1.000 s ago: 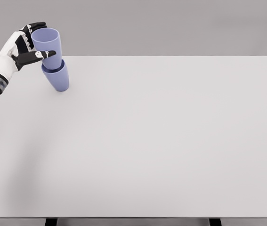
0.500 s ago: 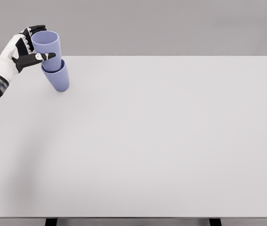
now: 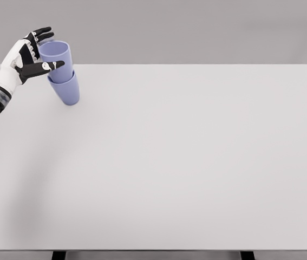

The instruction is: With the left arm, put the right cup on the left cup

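The left hand [image 3: 28, 54] reaches in from the left edge of the head view, at the far left corner of the table [image 3: 185, 162], its white forearm with a dark banded wrist slanting up from the lower left. Its black-tipped fingers [image 3: 44, 32] are spread rather than closed: the upper ones fan out above and behind the rim of the upper cup [image 3: 56, 60], and the thumb points straight across that cup's front wall, seeming just to touch it. Whether any of the fingers press on the cup cannot be told from this angle, but the hand looks slack around it and not clamped. The upper cup, pale blue-violet, sits nested inside the lower cup [image 3: 66, 91] of the same colour, with roughly its top half standing proud. The stacked pair leans a little to the left, and the lower cup rests on the table close to the back edge. The rest of the pale table top stretches away to the right.
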Robot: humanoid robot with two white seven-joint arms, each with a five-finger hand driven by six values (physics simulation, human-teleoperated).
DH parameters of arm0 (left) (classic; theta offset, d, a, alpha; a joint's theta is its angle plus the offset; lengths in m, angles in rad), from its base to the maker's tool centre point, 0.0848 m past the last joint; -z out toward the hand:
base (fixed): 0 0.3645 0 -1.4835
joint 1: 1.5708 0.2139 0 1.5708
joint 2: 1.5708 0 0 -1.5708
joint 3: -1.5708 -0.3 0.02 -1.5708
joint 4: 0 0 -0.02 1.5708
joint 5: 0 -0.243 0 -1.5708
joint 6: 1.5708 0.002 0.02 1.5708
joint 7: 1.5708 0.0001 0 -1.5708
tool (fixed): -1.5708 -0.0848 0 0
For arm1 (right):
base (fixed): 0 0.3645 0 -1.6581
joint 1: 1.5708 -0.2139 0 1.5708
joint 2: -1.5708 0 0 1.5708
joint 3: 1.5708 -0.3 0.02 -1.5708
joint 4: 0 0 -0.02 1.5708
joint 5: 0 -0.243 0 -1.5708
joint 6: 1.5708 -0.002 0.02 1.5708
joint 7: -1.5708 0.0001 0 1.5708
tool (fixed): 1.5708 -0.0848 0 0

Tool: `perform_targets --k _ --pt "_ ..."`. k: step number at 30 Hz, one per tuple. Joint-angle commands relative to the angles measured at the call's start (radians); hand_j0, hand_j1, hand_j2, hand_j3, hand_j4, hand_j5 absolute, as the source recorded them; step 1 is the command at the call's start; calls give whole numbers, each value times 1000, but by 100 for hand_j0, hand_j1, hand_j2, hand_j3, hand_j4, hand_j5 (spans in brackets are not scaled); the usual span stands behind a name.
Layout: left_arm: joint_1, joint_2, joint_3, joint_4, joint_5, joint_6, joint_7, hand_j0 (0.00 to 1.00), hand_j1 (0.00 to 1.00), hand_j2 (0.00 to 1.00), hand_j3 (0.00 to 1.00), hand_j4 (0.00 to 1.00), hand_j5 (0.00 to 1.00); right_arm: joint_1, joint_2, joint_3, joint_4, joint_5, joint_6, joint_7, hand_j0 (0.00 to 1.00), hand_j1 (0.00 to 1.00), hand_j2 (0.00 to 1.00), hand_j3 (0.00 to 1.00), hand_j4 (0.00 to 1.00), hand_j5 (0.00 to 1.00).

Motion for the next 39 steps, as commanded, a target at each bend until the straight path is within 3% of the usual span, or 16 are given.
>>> perform_targets --k 1,14,21,36,39 --pt "0 1 0 -1 2 0 0 89 89 89 89 89 89 0 0 0 0 -1 0 0 100 100 100 100 100 100" --pt "0 2 0 -4 2 0 0 89 89 89 89 89 89 0 0 0 0 1 0 0 100 100 100 100 100 100" --pt "2 4 0 -10 2 0 0 99 99 99 99 99 99 0 0 0 0 -1 0 0 100 100 100 100 100 100" --pt "0 15 0 -15 2 -2 0 100 100 100 100 100 100 0 0 0 0 -1 0 0 100 100 100 100 100 100" --pt "2 25 3 -45 2 -2 0 100 100 100 100 100 100 0 0 0 0 -1 0 0 100 100 100 100 100 100"
